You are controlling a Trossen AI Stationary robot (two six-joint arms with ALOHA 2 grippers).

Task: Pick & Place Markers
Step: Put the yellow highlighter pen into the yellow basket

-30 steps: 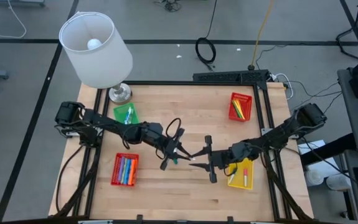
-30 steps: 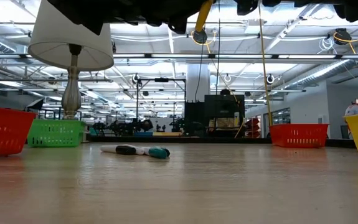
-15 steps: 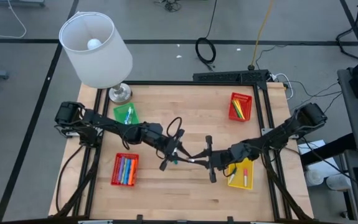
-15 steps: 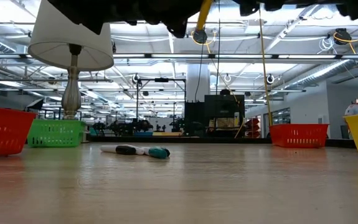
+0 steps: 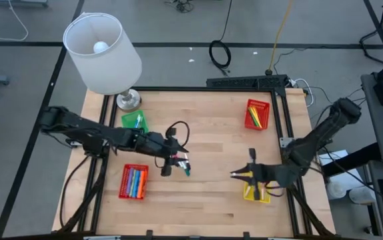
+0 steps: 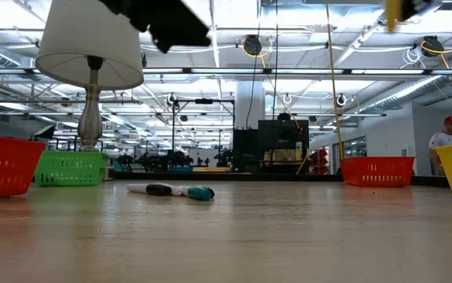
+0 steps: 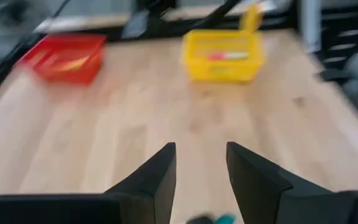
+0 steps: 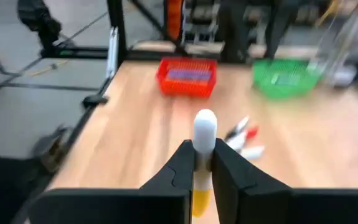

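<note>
Right gripper [image 8: 203, 163]: fingers [image 8: 180, 163] pressed onto a white-and-yellow marker [image 8: 203, 134], whose rounded white end stands up clear of the tips. In the high view this gripper [image 5: 239, 175] is above the front right of the table, just beside the yellow basket [image 5: 256, 192].

Left gripper [image 7: 200, 163]: fingers [image 7: 159, 169] spread, nothing between them. In the high view it [image 5: 180, 160] hangs near the table's middle, directly over a loose teal-capped marker [image 5: 185, 169] lying flat on the wood. The low view shows that marker [image 6: 180, 190] with a black section and a white barrel, resting on the tabletop.

Yellow basket: holds a white marker and a red-and-white one [image 5: 262, 193], seen again in the left wrist view [image 7: 228, 56].

Red basket, front left [image 5: 134, 182]: a row of markers in several colours, side by side.

Green basket [image 5: 135, 123]: at the back left, beside the lamp base, with a light marker inside.

Red basket, back right [image 5: 257, 114]: yellow and orange markers inside.

Lamp [image 5: 102, 53]: white shade, metal base at the table's back left corner; the shade overhangs the table edge and hides part of that corner from above.

Table [image 5: 204, 120]: pale wood, dark frame.

Loose markers [image 8: 244, 134]: red and white ones lying on the wood, seen blurred from the right wrist view.

Person [image 6: 446, 137]: red cap, far off in the room, low view only.
</note>
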